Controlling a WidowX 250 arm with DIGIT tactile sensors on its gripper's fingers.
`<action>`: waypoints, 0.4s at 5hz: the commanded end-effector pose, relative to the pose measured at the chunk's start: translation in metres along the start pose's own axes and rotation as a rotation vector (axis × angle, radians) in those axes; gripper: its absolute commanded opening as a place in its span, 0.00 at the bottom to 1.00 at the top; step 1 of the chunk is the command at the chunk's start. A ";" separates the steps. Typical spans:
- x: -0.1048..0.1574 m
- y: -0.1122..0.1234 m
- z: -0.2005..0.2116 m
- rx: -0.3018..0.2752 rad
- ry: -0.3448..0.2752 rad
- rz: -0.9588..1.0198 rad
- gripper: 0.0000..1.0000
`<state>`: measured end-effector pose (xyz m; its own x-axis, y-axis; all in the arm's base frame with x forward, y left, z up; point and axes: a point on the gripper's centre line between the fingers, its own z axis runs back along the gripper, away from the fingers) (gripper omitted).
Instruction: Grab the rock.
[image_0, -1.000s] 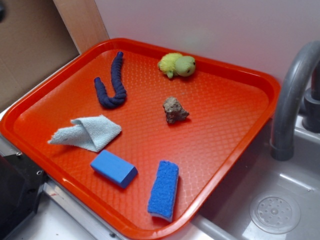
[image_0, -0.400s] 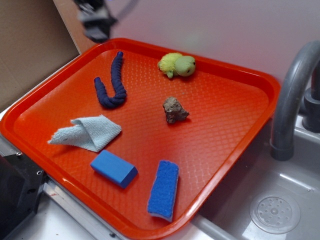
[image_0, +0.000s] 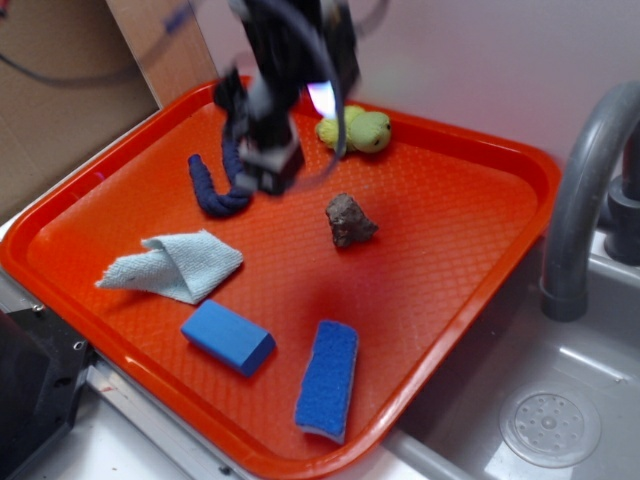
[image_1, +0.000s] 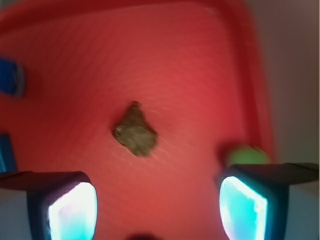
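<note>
Orange tray (image_0: 470, 250), largest item in your view, resting beside a grey sink (image_0: 560, 400) with a curved faucet (image_0: 585, 190). On the tray, in descending size: a dark blue rope (image_0: 215, 195) at the rear left, a pale blue cloth (image_0: 175, 265), a blue sponge (image_0: 328, 380) and a blue block (image_0: 228, 336) near the front edge, a yellow-green plush toy (image_0: 365, 130) at the back, and the rock (image_0: 349, 220) near the tray's middle, lying free with bare tray all round it.

The hand (image_0: 265, 165) hangs blurred above the rear left of the tray, over the rope, apart from the rock. In the wrist view its fingers (image_1: 70, 207) stand spread wide, nothing between them, and the rock (image_1: 135, 131) sits ahead of the gap (slightly left of its centre).

Step in hand, by judgement: the approach. Your next move calls for carrying the hand across until the rock lies between the fingers, lowering close to the tray floor, then closing; keep clear of the plush toy (image_1: 247, 155), which shows just beside one finger.
</note>
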<state>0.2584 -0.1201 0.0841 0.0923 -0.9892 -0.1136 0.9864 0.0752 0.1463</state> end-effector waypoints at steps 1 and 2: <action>0.006 -0.028 -0.027 -0.055 0.045 -0.066 1.00; 0.012 -0.025 -0.039 -0.032 0.000 0.001 1.00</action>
<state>0.2572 -0.1227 0.0348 0.1013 -0.9871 -0.1242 0.9918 0.0903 0.0905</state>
